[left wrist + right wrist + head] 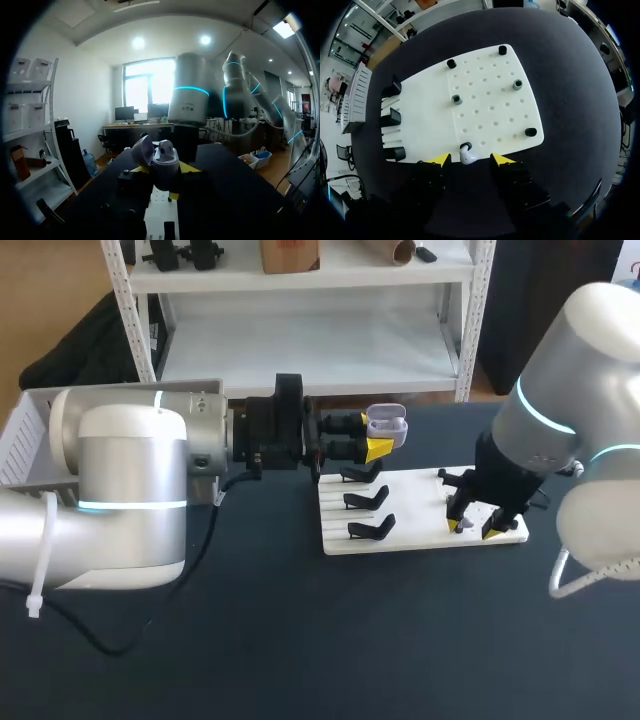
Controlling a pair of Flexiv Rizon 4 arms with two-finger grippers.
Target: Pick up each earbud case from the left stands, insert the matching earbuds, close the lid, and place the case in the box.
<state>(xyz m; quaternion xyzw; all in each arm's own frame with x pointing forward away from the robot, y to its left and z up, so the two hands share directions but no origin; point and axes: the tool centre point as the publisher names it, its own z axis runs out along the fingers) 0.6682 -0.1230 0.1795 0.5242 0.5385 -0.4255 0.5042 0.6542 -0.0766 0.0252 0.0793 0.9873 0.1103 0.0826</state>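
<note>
You're at earbud pickup: your left hand (372,438) is clamped on the open case (388,425), held in the air near the board (420,536); your right hand (470,160) is apart, straddling an earbud (467,157) on the board, not gripping; inserting, lid closing and boxing remain.

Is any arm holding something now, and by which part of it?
Left jaws clamp the open earbud case by its body's sides; right jaws hold nothing.
</note>
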